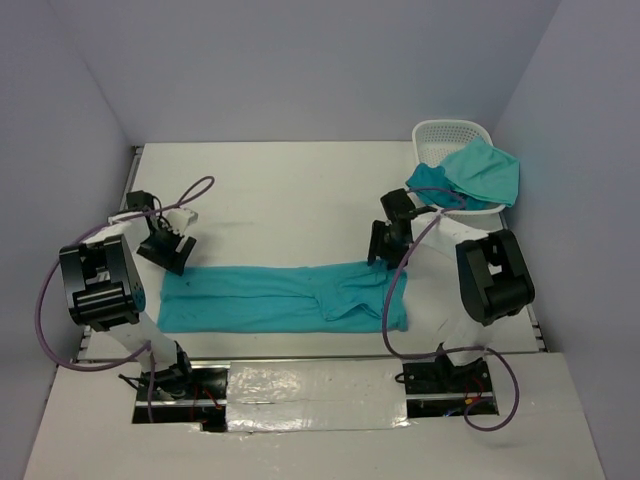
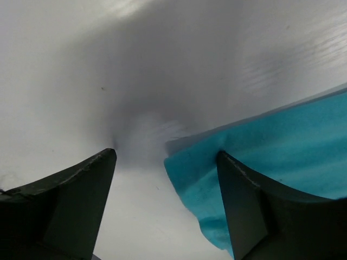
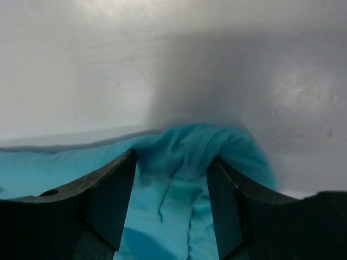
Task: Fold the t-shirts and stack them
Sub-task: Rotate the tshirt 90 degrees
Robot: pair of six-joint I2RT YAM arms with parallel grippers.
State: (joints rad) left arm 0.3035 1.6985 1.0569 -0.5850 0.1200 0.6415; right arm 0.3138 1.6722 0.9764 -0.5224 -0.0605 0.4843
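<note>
Lengthwise, a plain teal t-shirt [image 1: 280, 298] lies across the white table [image 1: 300, 190].

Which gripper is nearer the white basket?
Right. The right gripper is over the shirt's end nearest the basket; the left gripper is at the opposite end.

Soft matt cloth, this t-shirt [image 1: 270, 300]; my bench [image 1: 290, 190] looks smooth, faintly glossy; the basket [image 1: 450, 127], white plastic lattice.

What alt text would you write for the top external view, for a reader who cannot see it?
A teal t-shirt lies in a long strip across the table, the left gripper and right gripper, both open, near its ends. More teal shirts drape over a white basket far right.
</note>
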